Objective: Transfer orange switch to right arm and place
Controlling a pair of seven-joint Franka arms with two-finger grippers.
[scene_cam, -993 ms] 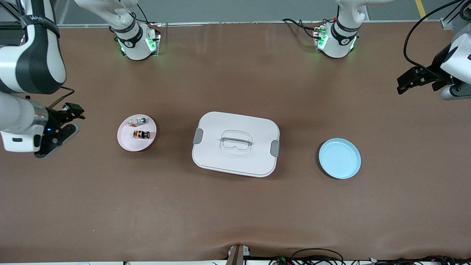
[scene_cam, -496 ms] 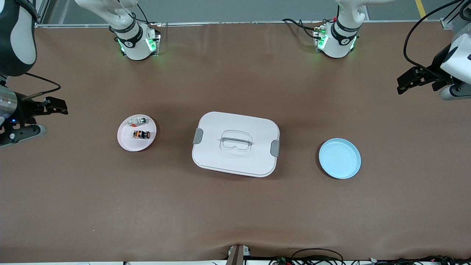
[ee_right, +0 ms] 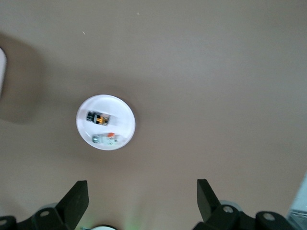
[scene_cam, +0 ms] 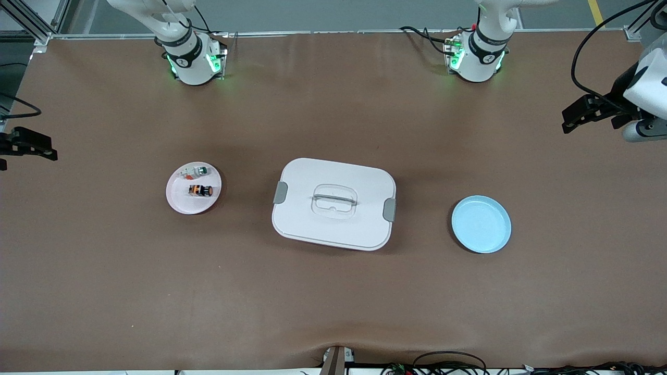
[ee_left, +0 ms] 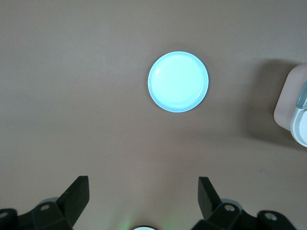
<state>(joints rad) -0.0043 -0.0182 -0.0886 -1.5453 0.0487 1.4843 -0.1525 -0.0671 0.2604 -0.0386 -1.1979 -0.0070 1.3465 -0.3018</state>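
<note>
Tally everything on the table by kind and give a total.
Switches: 2, the orange switch and the whitish switch, both on the pink plate
Plates: 2, pink plate and blue plate
Lidded white container: 1
Total: 5

We found the orange switch [scene_cam: 200, 190] lying on its side on a small pinkish-white plate [scene_cam: 180, 202] toward the right arm's end of the table. It was a tiny black part with an orange band round its body and a dark round cap. It lay on the half of the plate nearer the front camera, just beside a whitish switch [scene_cam: 195, 171] and apart from it. The right arm [scene_cam: 180, 36] rose from its base at the table's edge, well apart from the switch.
</note>
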